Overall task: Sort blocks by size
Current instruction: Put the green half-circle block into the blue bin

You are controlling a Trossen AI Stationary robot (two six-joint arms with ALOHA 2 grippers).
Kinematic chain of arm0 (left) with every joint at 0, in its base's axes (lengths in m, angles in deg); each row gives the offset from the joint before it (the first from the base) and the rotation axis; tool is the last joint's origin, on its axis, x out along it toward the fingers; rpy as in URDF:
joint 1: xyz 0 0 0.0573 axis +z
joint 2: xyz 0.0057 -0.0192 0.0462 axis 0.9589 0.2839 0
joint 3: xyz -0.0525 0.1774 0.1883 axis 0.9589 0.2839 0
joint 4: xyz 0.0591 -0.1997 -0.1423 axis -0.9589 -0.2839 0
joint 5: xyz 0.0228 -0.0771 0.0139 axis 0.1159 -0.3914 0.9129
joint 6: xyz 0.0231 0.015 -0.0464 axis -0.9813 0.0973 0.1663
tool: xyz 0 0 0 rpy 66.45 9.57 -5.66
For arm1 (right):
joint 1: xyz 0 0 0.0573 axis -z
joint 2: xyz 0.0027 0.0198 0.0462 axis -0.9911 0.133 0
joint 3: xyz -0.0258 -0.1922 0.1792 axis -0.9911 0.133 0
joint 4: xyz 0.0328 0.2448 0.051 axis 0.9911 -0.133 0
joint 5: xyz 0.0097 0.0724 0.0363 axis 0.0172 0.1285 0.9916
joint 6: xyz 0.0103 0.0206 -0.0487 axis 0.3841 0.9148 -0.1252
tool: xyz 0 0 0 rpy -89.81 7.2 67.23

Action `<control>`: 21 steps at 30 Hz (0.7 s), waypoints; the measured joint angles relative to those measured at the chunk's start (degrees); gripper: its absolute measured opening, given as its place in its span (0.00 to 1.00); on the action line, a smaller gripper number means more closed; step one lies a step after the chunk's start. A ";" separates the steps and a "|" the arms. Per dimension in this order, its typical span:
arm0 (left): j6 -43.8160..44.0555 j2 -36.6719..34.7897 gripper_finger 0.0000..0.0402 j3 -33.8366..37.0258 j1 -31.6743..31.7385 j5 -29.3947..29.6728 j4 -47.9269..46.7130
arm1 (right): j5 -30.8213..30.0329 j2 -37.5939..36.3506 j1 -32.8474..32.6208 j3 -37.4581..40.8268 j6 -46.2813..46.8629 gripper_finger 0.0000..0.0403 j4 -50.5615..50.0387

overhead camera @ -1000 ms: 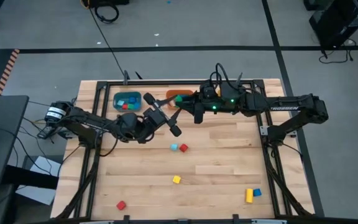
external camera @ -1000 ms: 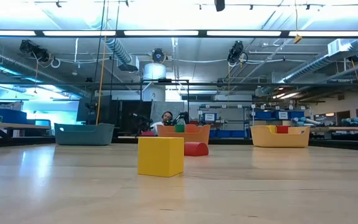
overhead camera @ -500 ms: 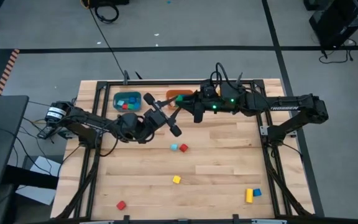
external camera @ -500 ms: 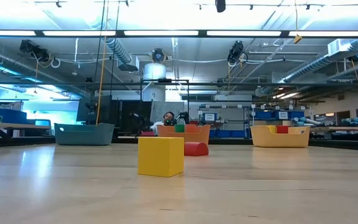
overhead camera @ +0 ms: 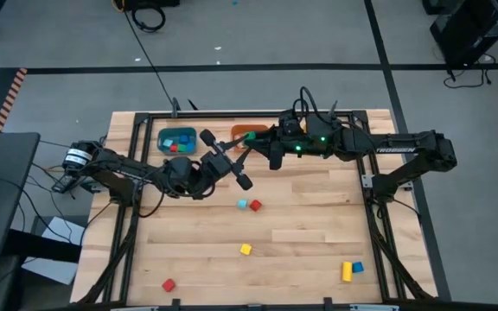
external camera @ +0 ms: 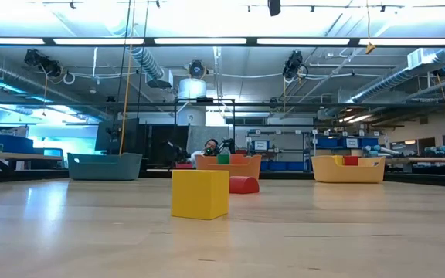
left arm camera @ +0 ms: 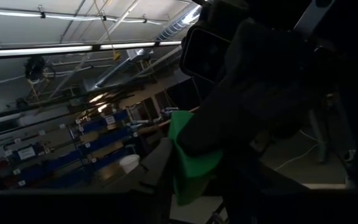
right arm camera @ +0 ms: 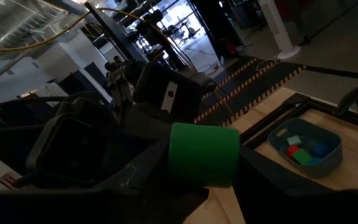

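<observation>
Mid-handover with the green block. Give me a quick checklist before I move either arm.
1. Right gripper holding the green block: ok, shut on it.
2. Left gripper brought up to the block: ok, right against it in both wrist views.
3. Left gripper has its own hold on the block: cannot tell. Do not release the right until this is confirmed.
4. Spot below the handover: ok, beside the orange bin, above the table.
5. Teal bin unobstructed: ok.
6. Table sorted: not ok, loose blocks such as the yellow cube remain.
</observation>
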 joint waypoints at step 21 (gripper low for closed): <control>0.12 -0.02 0.28 0.00 -0.02 3.63 0.31 | 0.18 -1.07 1.84 0.09 -1.18 0.58 -0.45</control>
